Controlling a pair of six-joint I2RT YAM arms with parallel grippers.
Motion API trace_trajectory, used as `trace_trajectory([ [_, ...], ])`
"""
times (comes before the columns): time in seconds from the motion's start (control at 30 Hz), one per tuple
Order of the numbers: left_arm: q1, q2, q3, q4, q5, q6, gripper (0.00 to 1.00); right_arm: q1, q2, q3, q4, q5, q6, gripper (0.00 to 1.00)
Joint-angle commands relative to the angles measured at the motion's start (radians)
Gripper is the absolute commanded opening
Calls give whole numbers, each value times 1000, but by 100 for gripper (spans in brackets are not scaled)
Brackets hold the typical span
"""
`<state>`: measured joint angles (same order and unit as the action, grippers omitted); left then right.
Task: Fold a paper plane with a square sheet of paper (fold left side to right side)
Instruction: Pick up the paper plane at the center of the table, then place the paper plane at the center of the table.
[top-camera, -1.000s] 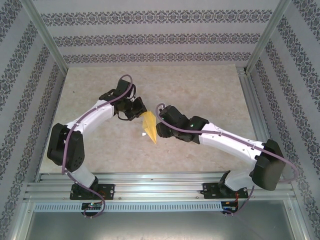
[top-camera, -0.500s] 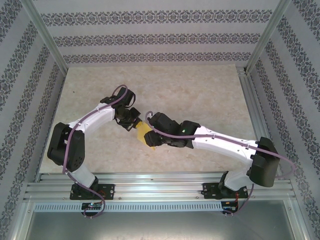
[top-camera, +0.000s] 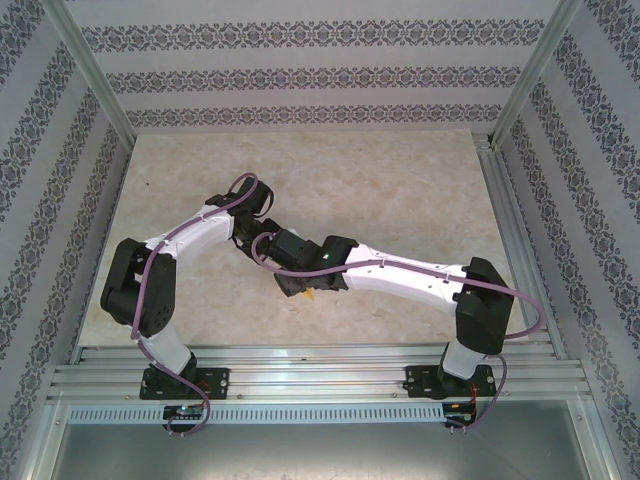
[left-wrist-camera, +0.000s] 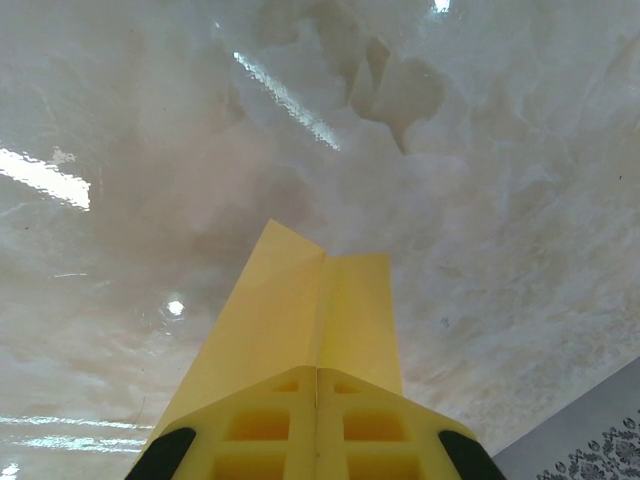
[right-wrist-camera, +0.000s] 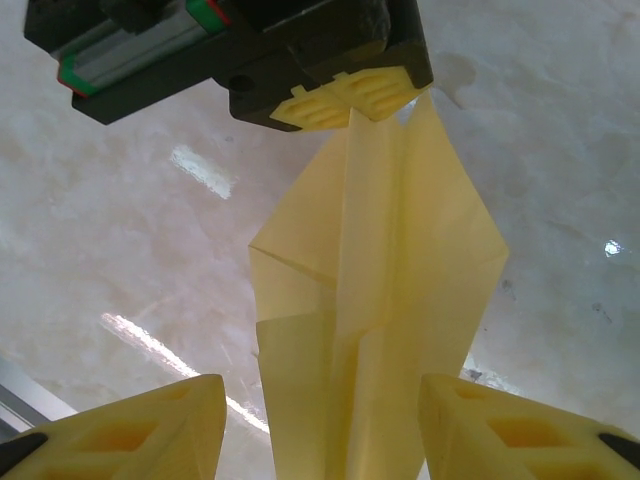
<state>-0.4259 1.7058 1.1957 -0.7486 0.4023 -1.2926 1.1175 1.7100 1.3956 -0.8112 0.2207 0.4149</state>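
Note:
The square sheet of paper is folded into a narrow, creased, mustard-yellow paper plane (right-wrist-camera: 385, 290), hanging above the table. My left gripper (left-wrist-camera: 318, 372) is shut on one end of it, the yellow fingertips (right-wrist-camera: 345, 100) pressed together on the paper (left-wrist-camera: 310, 305). My right gripper (right-wrist-camera: 320, 390) is open at the other end. Its fingers (right-wrist-camera: 140, 435) stand on either side of the plane, with a gap on each side. In the top view the right arm crosses above the plane and a yellow sliver (top-camera: 311, 294) shows beneath its wrist.
The pale marbled tabletop (top-camera: 400, 190) lies below, with patterned walls (top-camera: 300, 75) behind and at the sides. An aluminium rail (top-camera: 320, 375) runs along the near edge. Both arms crowd together left of the table's centre.
My right arm has swung left across the plane, covering it from above, and its jaws have spread wider. My left gripper has drifted slightly left, still shut on the paper.

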Motion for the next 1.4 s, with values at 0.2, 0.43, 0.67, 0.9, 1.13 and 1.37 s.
trace_trajectory([
  [0.2,-5,11,16,23,29,-24,0,44,90,72,-73,80,-59,52],
  [0.43,-5,10,15,25,39,-20,0,44,135,107,-120,125,-52,46],
  [0.67,-5,9,15,23,40,-10,0,42,134,102,-141,147,-39,25],
  [0.9,2,7,110,-17,24,105,8,-1,58,-4,-79,102,-44,0],
  [1.13,52,-56,311,-69,85,342,57,-155,-116,-213,125,-20,-62,0],
  [1.37,125,-243,262,-48,-25,464,75,-398,-183,-390,447,-5,-77,0],
])
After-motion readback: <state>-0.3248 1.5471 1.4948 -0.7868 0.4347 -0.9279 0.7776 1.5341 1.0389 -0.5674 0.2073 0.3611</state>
